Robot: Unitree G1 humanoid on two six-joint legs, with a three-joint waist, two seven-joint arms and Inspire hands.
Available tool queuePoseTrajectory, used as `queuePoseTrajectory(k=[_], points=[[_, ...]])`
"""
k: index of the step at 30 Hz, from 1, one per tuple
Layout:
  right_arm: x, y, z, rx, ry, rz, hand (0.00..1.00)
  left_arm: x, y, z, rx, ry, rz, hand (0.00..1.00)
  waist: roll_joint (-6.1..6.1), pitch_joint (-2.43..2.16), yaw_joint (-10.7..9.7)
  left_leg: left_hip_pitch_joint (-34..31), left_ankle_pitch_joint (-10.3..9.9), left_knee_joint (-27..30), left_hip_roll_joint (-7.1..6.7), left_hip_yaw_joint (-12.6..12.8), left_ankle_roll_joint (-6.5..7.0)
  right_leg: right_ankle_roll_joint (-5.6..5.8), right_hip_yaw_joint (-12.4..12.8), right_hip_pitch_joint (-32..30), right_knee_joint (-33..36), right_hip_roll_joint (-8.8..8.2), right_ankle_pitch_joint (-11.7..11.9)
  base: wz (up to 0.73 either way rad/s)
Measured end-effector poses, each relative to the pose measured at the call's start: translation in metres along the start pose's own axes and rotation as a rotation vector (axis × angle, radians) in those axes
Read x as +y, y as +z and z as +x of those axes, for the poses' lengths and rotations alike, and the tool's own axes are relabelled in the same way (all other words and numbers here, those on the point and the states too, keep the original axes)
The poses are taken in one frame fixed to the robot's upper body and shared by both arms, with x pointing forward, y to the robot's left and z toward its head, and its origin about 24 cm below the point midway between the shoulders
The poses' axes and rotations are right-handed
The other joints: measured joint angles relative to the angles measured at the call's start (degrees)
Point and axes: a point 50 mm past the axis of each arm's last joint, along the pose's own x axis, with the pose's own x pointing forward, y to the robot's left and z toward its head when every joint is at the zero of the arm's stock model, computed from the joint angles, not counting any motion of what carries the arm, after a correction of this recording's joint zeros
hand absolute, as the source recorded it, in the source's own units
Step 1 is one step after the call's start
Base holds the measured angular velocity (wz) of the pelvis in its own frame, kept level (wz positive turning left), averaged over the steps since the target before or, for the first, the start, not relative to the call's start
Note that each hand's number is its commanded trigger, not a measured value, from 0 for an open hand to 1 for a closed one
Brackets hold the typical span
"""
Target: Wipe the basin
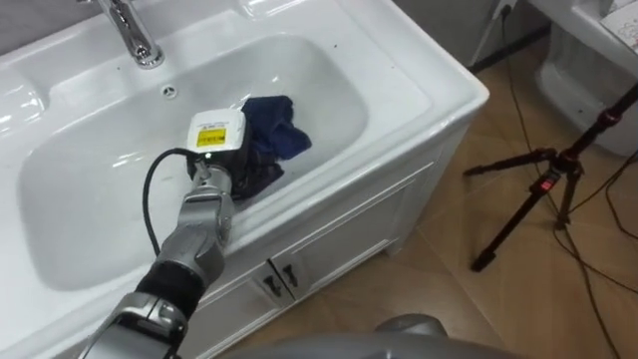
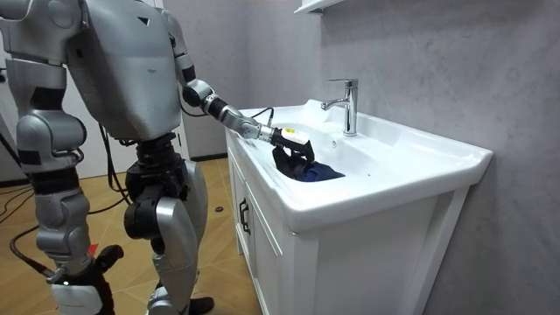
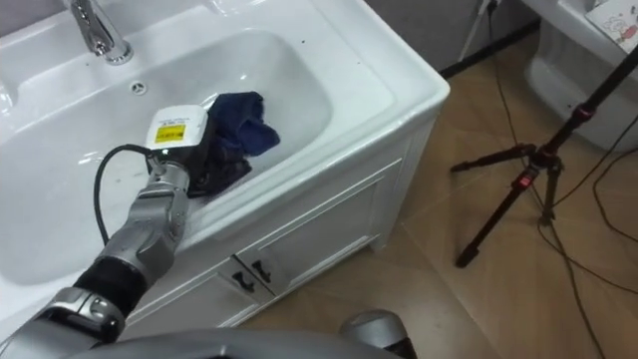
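1. The white basin point(image 1: 90, 189) holds one thing, a dark blue cloth point(image 1: 274, 128), bunched up on the bowl's front slope toward the robot's right end
2. The left hand point(image 1: 221, 150) is down in the bowl on the near edge of that cloth, with the arm reaching in over the front rim
3. From above, the back of the hand covers what is underneath. In the room view it is dark against dark cloth, so I cannot tell whether it grips the cloth or only presses on it
4. The rest of the bowl is bare white, with a small round hole point(image 1: 170, 91) in the back wall below the tap point(image 1: 130, 30)
5. The tap's top is cut off in the eye views, but the room view shows it whole, upright on the back ledge
6. The cupboard doors point(image 1: 329, 239) under the basin are closed
7. The robot stands at the cupboard front. Its right hand point(image 2: 83, 293) hangs low at the room view's left, too dark to read
8. A tripod point(image 1: 543, 189) stands on the floor to the robot's right, its top out of frame
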Motion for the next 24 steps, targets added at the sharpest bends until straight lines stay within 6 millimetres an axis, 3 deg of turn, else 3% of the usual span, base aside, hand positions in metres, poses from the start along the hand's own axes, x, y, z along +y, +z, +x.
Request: queuePoseTrajectory(k=[3, 10, 16, 20, 24], points=[[-0.001, 0.001, 0.0, -0.003, -0.003, 0.003, 0.0, 0.0, 0.001, 0.0, 0.002, -0.001, 0.007, 1.0, 0.26, 0.0, -1.3, -0.01, -0.22, -0.07, 0.29, 1.39, 0.05, 0.01, 0.15, 0.02, -0.03, 0.17, -0.01, 0.0], [-0.002, 0.002, -0.001, -0.004, -0.007, 0.002, 0.0, 0.003, 0.008, 0.004, -0.03, -0.011, 0.025, 1.0, 1.07, 0.02, -2.36, 0.48, -0.34, -0.01, 0.37, 1.88, 0.05, 0.09, 0.84, 0.0, 0.19, 0.28, 0.1, -0.03], [-0.005, -0.001, -0.001, 0.005, -0.011, 0.017, 0.0, 0.02, 0.019, 0.015, -0.067, -0.006, 0.037, 1.0, 1.38, 0.03, -3.33, 0.29, -0.52, 0.07, 0.48, 3.02, 0.22, 0.28, 2.27, -0.58, 0.2, 0.53, 0.47, -0.12], [-0.01, 0.004, -0.003, -0.011, -0.024, 0.006, 0.0, 0.047, 0.03, 0.028, -0.121, 0.044, 0.055, 1.0, 2.44, 0.11, -4.01, -0.29, -0.7, 0.12, 0.57, 4.05, 0.4, 0.48, 3.55, -1.31, 0.34, 0.66, 1.0, -0.15], [-0.012, 0.0, -0.003, -0.011, -0.034, 0.025, 0.0, 0.072, 0.031, 0.039, -0.151, 0.109, 0.078, 1.0, 2.59, 0.28, -4.47, -0.44, -1.09, 0.4, 0.87, 4.53, 0.23, 0.35, 5.24, -1.46, 0.42, 1.26, 1.17, -0.16]])
